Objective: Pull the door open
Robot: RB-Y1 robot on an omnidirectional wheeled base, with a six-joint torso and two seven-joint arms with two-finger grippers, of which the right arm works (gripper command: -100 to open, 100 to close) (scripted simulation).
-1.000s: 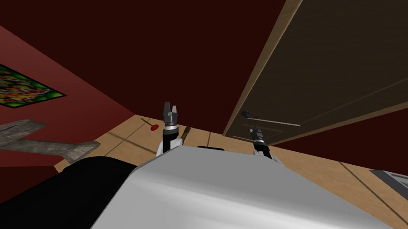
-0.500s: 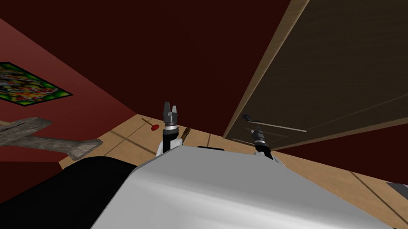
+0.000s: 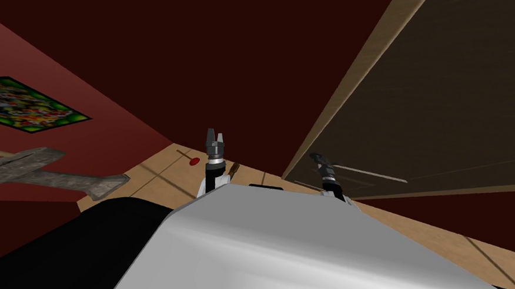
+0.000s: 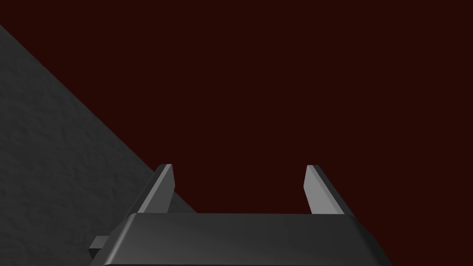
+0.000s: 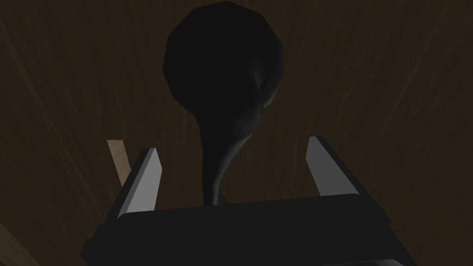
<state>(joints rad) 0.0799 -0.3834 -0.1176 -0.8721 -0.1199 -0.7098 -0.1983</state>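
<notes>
The dark brown door (image 3: 458, 91) with a tan edge stands to my right. Its black lever handle (image 3: 314, 157) sits just beyond my right gripper (image 3: 321, 165). In the right wrist view the handle's round base (image 5: 224, 60) is against the door (image 5: 392, 92), and its lever (image 5: 216, 171) runs down between the fingers of my right gripper (image 5: 234, 147). Those fingers stand apart on either side of the lever and do not press it. My left gripper (image 3: 214, 134) is raised in front of me, away from the door; it (image 4: 239, 167) is open with nothing in it.
Dark red walls (image 3: 212, 50) close in ahead and to the left, where a colourful picture (image 3: 13, 104) hangs above a grey ledge (image 3: 34, 173). A small red object (image 3: 194, 160) and a brown stick (image 3: 234, 168) lie on the wooden floor (image 3: 159, 179).
My body has moved, the door's tan edge and lower edge shifting rightward in the head view. The handle has come closer to my right gripper. My left arm has not moved.
</notes>
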